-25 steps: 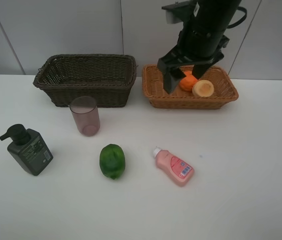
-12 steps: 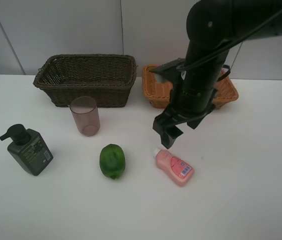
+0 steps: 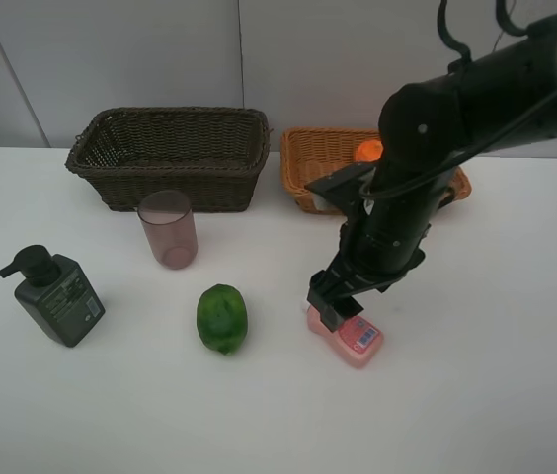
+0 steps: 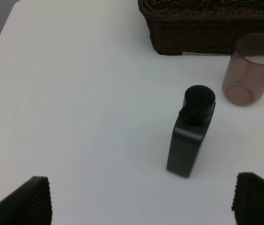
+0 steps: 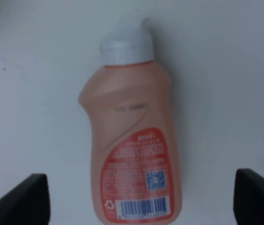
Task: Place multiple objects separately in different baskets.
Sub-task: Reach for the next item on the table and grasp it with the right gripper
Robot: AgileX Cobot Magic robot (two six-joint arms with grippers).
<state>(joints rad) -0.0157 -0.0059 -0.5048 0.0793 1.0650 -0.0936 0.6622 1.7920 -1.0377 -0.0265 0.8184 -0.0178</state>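
Observation:
The small pink bottle (image 3: 350,337) lies flat on the white table; my right gripper (image 3: 336,303) hovers open just above it, jaws either side of it in the right wrist view (image 5: 134,159). The green oval fruit (image 3: 222,318) lies left of it. The mauve cup (image 3: 168,229) stands before the dark brown basket (image 3: 170,156). The dark green pump bottle (image 3: 54,295) stands at the left; it also shows in the left wrist view (image 4: 190,131), ahead of my open left gripper (image 4: 141,201). The orange (image 3: 368,151) lies in the light orange-tan basket (image 3: 310,178). The red-yellow fruit is hidden by the arm.
The two baskets stand side by side along the back of the table (image 3: 496,375), near the grey wall. The cup (image 4: 250,70) and dark basket (image 4: 207,28) also show in the left wrist view.
My right arm left the light basket, moved forward and down, and now hovers over the pink bottle. The left arm has not moved.

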